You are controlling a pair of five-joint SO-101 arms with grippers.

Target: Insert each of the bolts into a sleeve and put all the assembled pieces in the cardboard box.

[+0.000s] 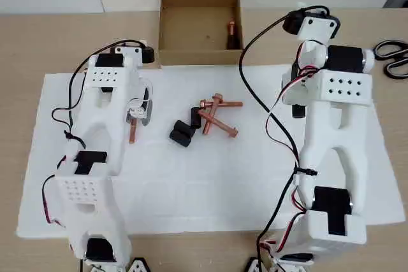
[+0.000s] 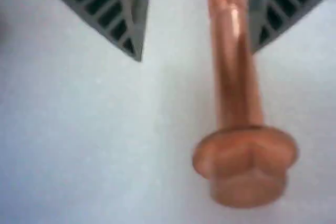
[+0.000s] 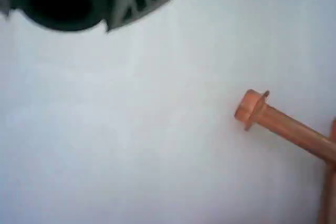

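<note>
Two arms hang over my white mat (image 1: 210, 183) on the wooden table (image 1: 25, 42), with scissors (image 1: 392, 55) off at its edge. I see the left gripper (image 2: 197, 53) wide around one bolt (image 2: 236, 129) lying on the mat, and the right gripper (image 1: 297, 107) clamps a black sleeve (image 3: 58, 3). Loose bolts (image 1: 217, 113) and sleeves (image 1: 183, 132) lie mid-mat. The cardboard box (image 1: 169, 30) holds one assembled piece (image 1: 231, 35).

Brown cardboard box (image 1: 194, 30) at the wooden table's (image 1: 38, 42) back, one sleeved bolt (image 1: 232, 35) in its right side, white foam mat (image 1: 191, 189) before it, copper bolts (image 1: 218, 114) piled mid-mat, black sleeves (image 1: 183, 130) just left, black-handled scissors (image 1: 394, 55) far right
</note>
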